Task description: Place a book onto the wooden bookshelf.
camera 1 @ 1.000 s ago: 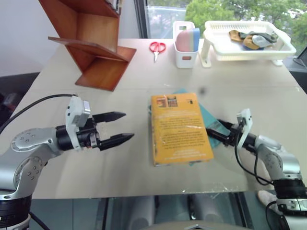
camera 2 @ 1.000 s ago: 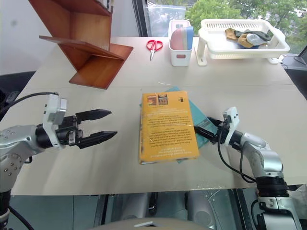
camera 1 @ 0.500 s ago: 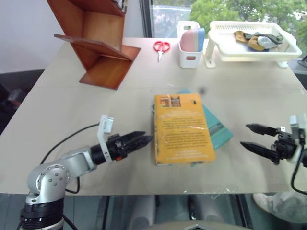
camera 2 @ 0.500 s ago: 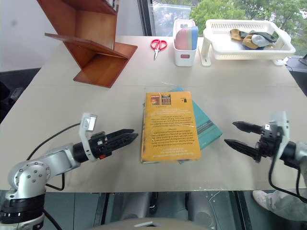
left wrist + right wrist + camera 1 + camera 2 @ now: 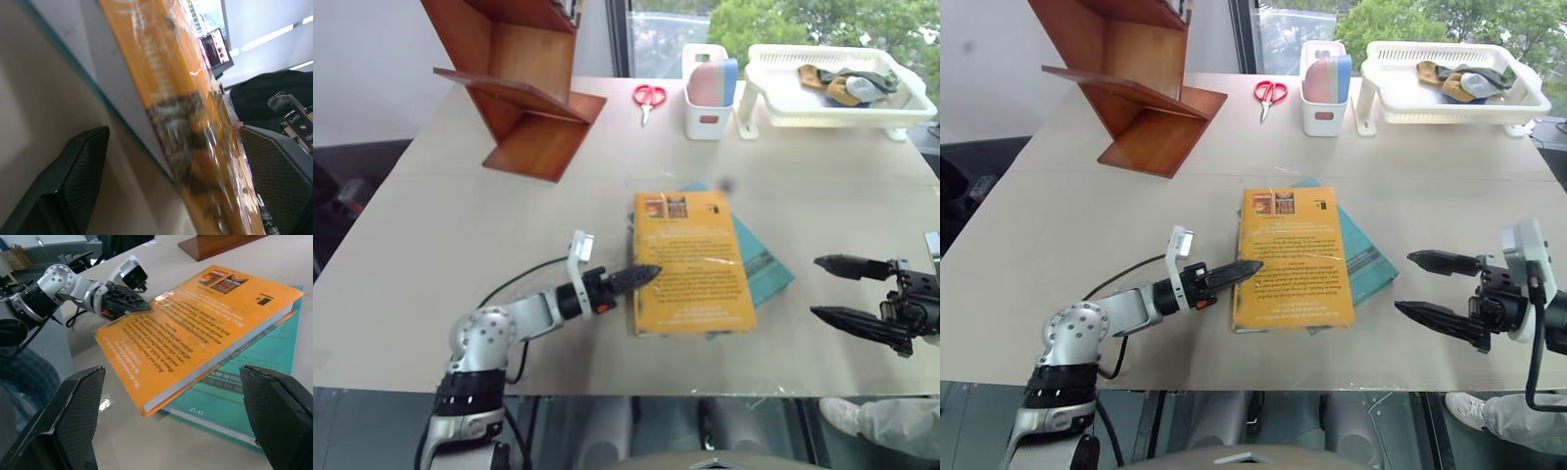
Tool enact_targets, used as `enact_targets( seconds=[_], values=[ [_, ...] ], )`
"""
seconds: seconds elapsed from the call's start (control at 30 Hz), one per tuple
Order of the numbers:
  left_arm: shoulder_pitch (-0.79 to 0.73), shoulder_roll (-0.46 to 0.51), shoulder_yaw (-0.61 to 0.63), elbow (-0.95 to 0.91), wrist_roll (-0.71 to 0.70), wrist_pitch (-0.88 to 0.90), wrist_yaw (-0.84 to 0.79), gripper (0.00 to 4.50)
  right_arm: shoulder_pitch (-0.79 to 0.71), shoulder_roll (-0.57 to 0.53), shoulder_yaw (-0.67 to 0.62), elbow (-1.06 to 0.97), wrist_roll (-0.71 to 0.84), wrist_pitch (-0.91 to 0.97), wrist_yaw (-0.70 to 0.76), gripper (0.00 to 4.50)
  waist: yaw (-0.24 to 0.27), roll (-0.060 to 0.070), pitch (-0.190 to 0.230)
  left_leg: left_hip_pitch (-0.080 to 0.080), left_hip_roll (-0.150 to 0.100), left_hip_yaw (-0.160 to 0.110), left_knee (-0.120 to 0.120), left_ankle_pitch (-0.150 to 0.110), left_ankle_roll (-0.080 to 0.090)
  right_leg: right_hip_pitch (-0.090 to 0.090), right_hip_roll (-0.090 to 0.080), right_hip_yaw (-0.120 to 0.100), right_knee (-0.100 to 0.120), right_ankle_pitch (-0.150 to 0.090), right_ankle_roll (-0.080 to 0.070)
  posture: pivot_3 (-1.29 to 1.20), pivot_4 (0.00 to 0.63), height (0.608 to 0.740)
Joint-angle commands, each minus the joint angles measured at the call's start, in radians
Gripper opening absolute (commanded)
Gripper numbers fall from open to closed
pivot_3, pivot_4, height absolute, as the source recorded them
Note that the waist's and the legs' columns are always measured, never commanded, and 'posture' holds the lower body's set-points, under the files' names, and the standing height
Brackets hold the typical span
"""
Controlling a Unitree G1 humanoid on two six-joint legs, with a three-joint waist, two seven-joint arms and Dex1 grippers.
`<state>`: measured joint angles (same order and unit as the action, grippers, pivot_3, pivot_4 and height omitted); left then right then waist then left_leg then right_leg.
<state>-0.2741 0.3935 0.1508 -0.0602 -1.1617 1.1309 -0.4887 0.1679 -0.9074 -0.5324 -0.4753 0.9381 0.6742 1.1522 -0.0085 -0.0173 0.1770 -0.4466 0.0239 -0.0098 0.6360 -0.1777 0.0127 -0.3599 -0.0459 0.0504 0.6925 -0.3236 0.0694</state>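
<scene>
Two grippers sit at the near edge of your table. Your left gripper is spread wide, one finger low on the tabletop side and the other over the cover, so the book's spine edge sits in the gap. Actual contact, I can't tell; nothing is clamped yet. Your right gripper hangs apart from the books on their right, fingers wide, nothing in it. Between the two, the book, orange-yellow, lies flat on top of a teal-blue book that pokes out on its right side. Farther back left stands the wooden bookshelf, well apart from the book. At the far edge: red scissors, a small white holder, a white basket.
</scene>
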Motion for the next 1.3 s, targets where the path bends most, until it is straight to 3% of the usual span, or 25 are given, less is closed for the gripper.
enact_targets(
  seconds=[0.03, 0.2, 0.27, 0.3, 0.47, 0.6, 0.77, 0.93, 1.07, 1.3],
  values=[
    [-0.025, -0.013, 0.039, 0.053, -0.026, 0.019, -0.014, 3.59, 0.006, -0.015, -0.043, -0.023, 0.008, -0.005, -0.006, 4.5, -0.001, 0.0, 0.0, 0.0, 0.0, 0.0, 0.0, 0.0, 0.0, 0.0, 0.0, 0.0, 0.0, 0.0, 0.0, 0.0, 0.15, 0.74],
    [-0.033, -0.038, 0.09, 0.087, -0.052, 0.032, 0.02, 1.28, 0.01, -0.008, -0.041, -0.025, 0.006, -0.011, -0.017, 4.5, -0.003, 0.0, 0.0, 0.0, 0.0, -0.001, 0.0, 0.0, 0.0, 0.0, 0.0, -0.001, 0.0, 0.0, 0.0, 0.0, 0.15, 0.74],
    [-0.035, -0.049, 0.122, 0.083, -0.097, 0.049, 0.044, 0.62, 0.01, -0.006, -0.037, -0.025, 0.006, -0.012, -0.019, 4.5, -0.003, 0.0, 0.0, 0.0, 0.0, -0.001, 0.0, 0.0, 0.0, 0.0, 0.0, -0.001, 0.0, 0.0, 0.0, 0.0, 0.15, 0.74],
    [-0.034, -0.052, 0.141, 0.066, -0.141, 0.064, 0.057, 0.45, 0.007, -0.006, -0.036, -0.023, 0.008, -0.013, -0.021, 4.5, -0.003, 0.0, 0.0, 0.0, 0.0, -0.001, 0.0, 0.0, 0.0, 0.0, 0.0, 0.0, 0.0, 0.0, 0.0, 0.0, 0.15, 0.74],
    [-0.006, -0.006, 0.182, -0.081, -0.272, 0.096, 0.058, 0.41, -0.01, -0.001, -0.036, -0.005, 0.023, -0.016, -0.02, 4.5, -0.003, -0.001, 0.0, -0.001, 0.001, -0.001, 0.0, 0.0, 0.0, 0.0, -0.001, -0.001, 0.0, 0.0, 0.0, 0.0, 0.15, 0.74],
    [-0.072, 0.106, 0.196, -0.217, -0.222, 0.02, 0.003, 0.41, -0.051, 0.009, -0.026, 0.043, 0.034, -0.024, -0.012, 4.5, -0.002, -0.001, 0.001, -0.001, 0.001, -0.001, 0.0, 0.0, 0.0, 0.0, -0.001, -0.001, 0.0, 0.0, 0.0, 0.0, 0.15, 0.74],
    [-0.332, 0.24, 0.127, -0.238, 0.051, -0.23, -0.158, 0.41, -0.149, 0.021, 0.005, 0.112, 0.049, -0.024, -0.01, 4.5, 0.007, -0.002, 0.001, -0.002, -0.001, 0.001, 0.0, 0.001, -0.001, 0.0, -0.001, -0.004, -0.002, 0.0, 0.0, 0.0, 0.15, 0.74],
    [-0.519, 0.344, -0.091, -0.162, 0.523, -0.701, -0.414, 0.41, -0.256, 0.057, 0.03, 0.169, 0.096, -0.009, -0.014, 4.5, 0.006, -0.001, 0.001, -0.003, -0.002, 0.003, -0.003, 0.001, -0.001, 0.001, 0.0, -0.004, -0.01, 0.0, 0.0, 0.0, 0.15, 0.74],
    [-0.657, 0.376, -0.216, 0.092, 0.909, -1.217, -0.484, 0.41, -0.315, 0.077, 0.05, 0.192, 0.139, 0.017, -0.02, 4.5, 0.007, -0.001, 0.001, -0.004, -0.002, 0.003, -0.007, 0.001, -0.001, 0.001, 0.0, -0.004, -0.014, 0.0, 0.0, 0.0, 0.15, 0.74],
    [-0.907, 0.464, -0.294, 0.644, 1.324, -1.843, -0.339, 0.41, -0.374, 0.093, 0.007, 0.198, 0.263, 0.064, -0.04, 4.5, 0.002, -0.001, 0.003, -0.008, -0.002, 0.004, -0.007, 0.0, 0.001, -0.002, -0.001, -0.004, -0.016, 0.0, 0.0, 0.0, 0.15, 0.74]
  ],
)
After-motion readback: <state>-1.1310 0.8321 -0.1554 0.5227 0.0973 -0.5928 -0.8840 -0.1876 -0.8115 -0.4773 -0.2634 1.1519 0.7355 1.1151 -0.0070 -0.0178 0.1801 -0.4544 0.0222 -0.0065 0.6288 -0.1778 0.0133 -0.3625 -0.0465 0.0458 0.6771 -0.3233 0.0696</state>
